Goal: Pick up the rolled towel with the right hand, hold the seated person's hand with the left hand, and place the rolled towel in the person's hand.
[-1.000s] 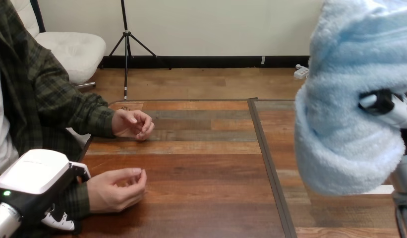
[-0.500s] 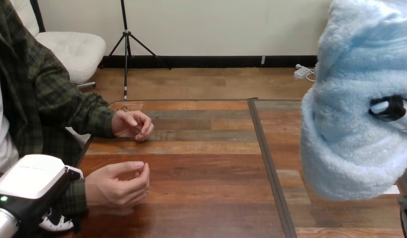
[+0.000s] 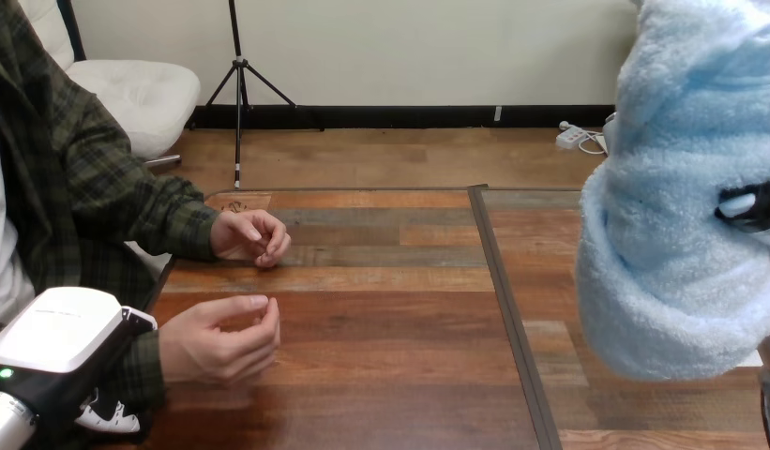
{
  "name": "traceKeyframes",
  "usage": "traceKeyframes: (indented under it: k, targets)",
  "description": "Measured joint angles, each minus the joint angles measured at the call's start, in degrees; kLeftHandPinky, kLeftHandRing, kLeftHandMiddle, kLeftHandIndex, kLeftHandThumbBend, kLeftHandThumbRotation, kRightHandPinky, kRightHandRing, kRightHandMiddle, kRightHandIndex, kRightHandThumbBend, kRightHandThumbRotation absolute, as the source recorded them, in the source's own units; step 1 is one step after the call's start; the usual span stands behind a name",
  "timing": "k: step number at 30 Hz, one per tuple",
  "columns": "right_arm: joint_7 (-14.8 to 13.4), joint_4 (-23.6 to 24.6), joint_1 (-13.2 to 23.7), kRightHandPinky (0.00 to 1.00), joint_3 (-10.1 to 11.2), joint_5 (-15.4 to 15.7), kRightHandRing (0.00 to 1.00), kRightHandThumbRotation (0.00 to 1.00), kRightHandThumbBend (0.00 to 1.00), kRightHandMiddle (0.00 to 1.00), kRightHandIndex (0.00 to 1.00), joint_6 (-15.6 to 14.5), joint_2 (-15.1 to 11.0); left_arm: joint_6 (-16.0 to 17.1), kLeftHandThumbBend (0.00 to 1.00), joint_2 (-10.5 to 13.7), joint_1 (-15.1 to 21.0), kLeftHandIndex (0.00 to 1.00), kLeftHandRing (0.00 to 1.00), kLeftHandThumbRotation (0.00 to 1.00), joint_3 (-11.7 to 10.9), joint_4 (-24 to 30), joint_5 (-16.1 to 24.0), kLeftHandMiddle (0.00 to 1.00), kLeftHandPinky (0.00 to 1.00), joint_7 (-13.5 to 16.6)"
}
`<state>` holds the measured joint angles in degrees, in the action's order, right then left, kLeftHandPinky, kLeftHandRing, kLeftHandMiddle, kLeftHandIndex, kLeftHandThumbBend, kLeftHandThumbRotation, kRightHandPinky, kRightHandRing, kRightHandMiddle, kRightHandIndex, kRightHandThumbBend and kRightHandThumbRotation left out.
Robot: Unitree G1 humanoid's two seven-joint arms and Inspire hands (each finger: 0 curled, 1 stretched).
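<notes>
The light blue rolled towel hangs high at the view's right, close to the camera. My right hand is shut on it, with one dark finger showing against the fluffy cloth. The person's nearer hand rests on the table at the lower left, fingers loosely curled, holding nothing. My left hand sits on the wrist just behind it. Its thumb is above the green plaid sleeve and its fingers curl under it. The person's farther hand lies loosely closed on the table farther back.
The wooden table has a dark strip running front to back between the person's hands and the towel. The person's torso and arms fill the left edge.
The towel and my right hand have drifted a little to the right. My left hand and the person's nearer hand have shifted slightly left.
</notes>
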<state>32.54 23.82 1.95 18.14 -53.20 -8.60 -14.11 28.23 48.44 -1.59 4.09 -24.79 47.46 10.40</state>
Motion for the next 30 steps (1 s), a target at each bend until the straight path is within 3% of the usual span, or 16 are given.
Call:
traceKeyframes:
  k: [7,15,30]
  targets:
    - [0.1,0.0,0.0,0.00,-0.1,0.5,0.08,0.00,0.77,0.21,0.24,0.1,0.1,0.1,0.84,-0.1,-0.2,0.44,0.37,0.00,0.0,0.1,-2.0,0.42,0.33,0.1]
    - [0.0,-0.1,0.0,0.00,-1.0,3.8,0.09,0.00,0.75,0.21,0.26,1.0,0.6,0.5,0.82,-0.1,-0.9,0.44,0.36,0.00,-0.1,0.7,-4.4,0.41,0.32,1.0]
    - [2.1,-4.5,0.1,0.05,-5.6,10.5,0.12,0.00,0.78,0.23,0.28,3.9,2.8,-1.6,0.84,-1.9,-4.4,0.42,0.34,0.00,-2.1,8.3,-7.5,0.39,0.32,0.4]
